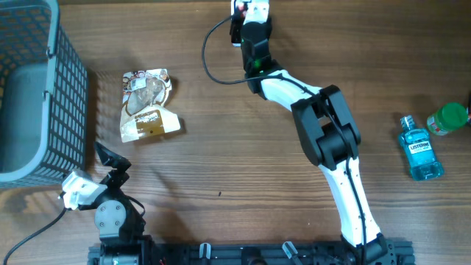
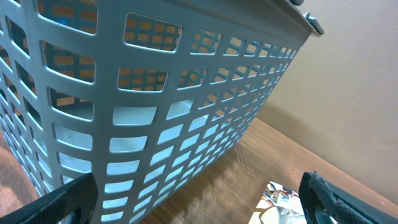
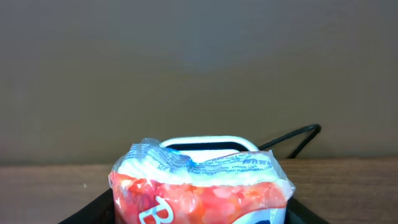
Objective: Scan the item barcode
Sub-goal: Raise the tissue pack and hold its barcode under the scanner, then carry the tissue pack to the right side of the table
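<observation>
My right gripper (image 3: 199, 214) is shut on a red and orange plastic packet (image 3: 199, 186) with white printed film along its top edge. Just behind the packet stands a white scanner (image 3: 205, 142), its black cable (image 3: 295, 138) trailing to the right. Overhead, the right arm reaches to the table's far edge, where the right gripper (image 1: 252, 33) sits against the white scanner (image 1: 259, 9). No barcode shows in any view. At the near left my left gripper (image 1: 112, 163) is open and holds nothing, its fingers (image 2: 348, 199) spread wide beside the basket.
A grey mesh basket (image 1: 70, 96) fills the far left and looms close in the left wrist view (image 2: 155, 112). A crumpled snack bag (image 1: 147, 103) lies right of it. A blue mouthwash bottle (image 1: 421, 151) and a green-capped bottle (image 1: 447, 118) lie at the right edge.
</observation>
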